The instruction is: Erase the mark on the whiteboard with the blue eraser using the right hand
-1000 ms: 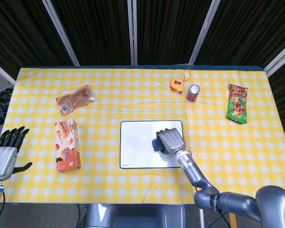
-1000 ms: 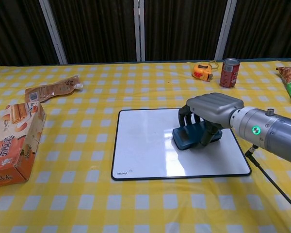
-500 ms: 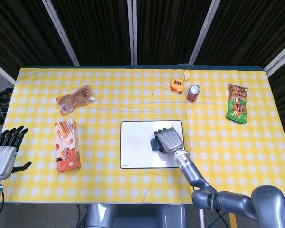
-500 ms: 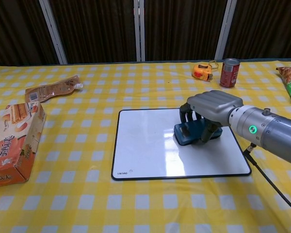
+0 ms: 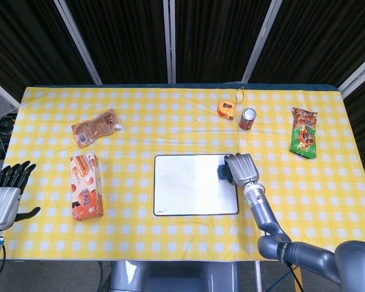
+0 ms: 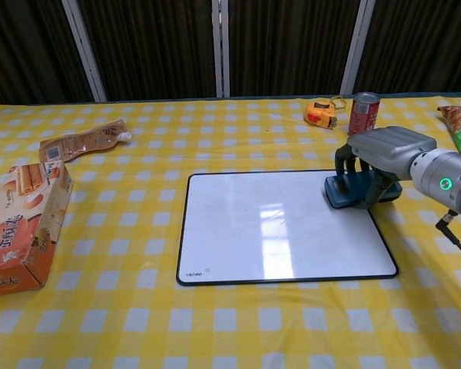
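The right hand (image 6: 380, 157) holds the blue eraser (image 6: 352, 192) with its fingers curled over the top. The eraser sits under the hand, on the far right edge of the whiteboard (image 6: 276, 227). The board looks clean. The left hand (image 5: 6, 194) is far off to the side, fingers spread, holding nothing.

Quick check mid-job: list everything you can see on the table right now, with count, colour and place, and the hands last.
whiteboard: 1, white with black rim, table centre
blue eraser: 1, at board's right edge
tape measure: 1, orange, far centre
can: 1, red, beside tape measure
snack bag: 1, green, far right
pouch: 1, brown, far left
box: 1, orange, left
tablecloth: 1, yellow-white check
right hand: grips eraser
left hand: off table's left edge, holds nothing
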Robot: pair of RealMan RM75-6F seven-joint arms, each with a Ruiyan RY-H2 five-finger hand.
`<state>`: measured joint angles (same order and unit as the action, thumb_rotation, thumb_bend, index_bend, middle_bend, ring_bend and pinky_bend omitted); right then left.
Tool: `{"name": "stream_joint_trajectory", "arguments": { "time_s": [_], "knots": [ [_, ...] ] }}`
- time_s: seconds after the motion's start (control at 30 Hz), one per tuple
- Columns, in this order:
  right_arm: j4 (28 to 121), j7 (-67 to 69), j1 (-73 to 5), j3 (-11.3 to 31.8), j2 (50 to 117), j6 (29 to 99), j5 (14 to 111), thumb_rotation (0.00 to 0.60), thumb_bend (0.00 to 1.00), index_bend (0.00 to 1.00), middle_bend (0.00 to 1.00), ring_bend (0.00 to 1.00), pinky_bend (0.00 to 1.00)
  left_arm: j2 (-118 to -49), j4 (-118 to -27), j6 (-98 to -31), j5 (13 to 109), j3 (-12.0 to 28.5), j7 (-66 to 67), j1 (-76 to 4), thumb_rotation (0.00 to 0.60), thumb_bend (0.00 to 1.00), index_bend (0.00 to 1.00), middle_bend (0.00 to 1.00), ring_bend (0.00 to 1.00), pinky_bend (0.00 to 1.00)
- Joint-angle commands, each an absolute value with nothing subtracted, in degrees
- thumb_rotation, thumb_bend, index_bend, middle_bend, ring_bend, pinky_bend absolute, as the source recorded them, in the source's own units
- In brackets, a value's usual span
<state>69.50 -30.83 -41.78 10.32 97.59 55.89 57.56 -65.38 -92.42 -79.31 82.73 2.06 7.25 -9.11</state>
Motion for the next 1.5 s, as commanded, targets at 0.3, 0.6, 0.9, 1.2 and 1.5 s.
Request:
{"name": "stream_joint_trajectory", "arguments": {
  "time_s": [0.3, 0.6, 0.9, 1.2, 1.5],
  "knots": [
    [75.0, -31.1, -41.8, 7.6, 98.8, 57.1, 63.2, 0.6, 0.18, 0.83, 0.7, 0.72, 0.74, -65.3, -92.7, -79.7, 83.4, 1.9, 7.2, -9.0, 0.6, 0.0, 0.0, 0.0, 0.0, 0.0],
    [79.9, -32.2, -39.8, 7.9, 94.1, 60.8, 64.2, 0.6, 0.18, 0.83, 0.7, 0.72, 0.74, -64.9, -93.1, -80.5, 84.2, 1.6, 6.6, -8.7, 0.6, 0.0, 0.0, 0.0, 0.0, 0.0],
    [80.8, -29.7, -36.9, 7.1, 89.0, 62.2, 64.7, 0.6, 0.18, 0.82, 0.68, 0.7, 0.71, -65.2, -93.7, -81.2, 85.4, 1.2, 8.2, -8.5, 0.6, 0.0, 0.0, 0.0, 0.0, 0.0],
    [77.8, -26.8, -34.6, 6.5, 87.8, 61.0, 63.0, 0.6, 0.17, 0.74, 0.56, 0.59, 0.55, -65.5, -94.2, -81.8, 86.4, 0.8, 9.7, -8.3, 0.6, 0.0, 0.0, 0.0, 0.0, 0.0],
    [77.9, -27.1, -33.6, 5.9, 86.8, 58.6, 60.6, 0.6, 0.13, 0.42, 0.25, 0.23, 0.16, -65.5, -94.4, -82.2, 86.9, 0.6, 9.9, -8.1, 0.6, 0.0, 0.0, 0.0, 0.0, 0.0]
  ]
}}
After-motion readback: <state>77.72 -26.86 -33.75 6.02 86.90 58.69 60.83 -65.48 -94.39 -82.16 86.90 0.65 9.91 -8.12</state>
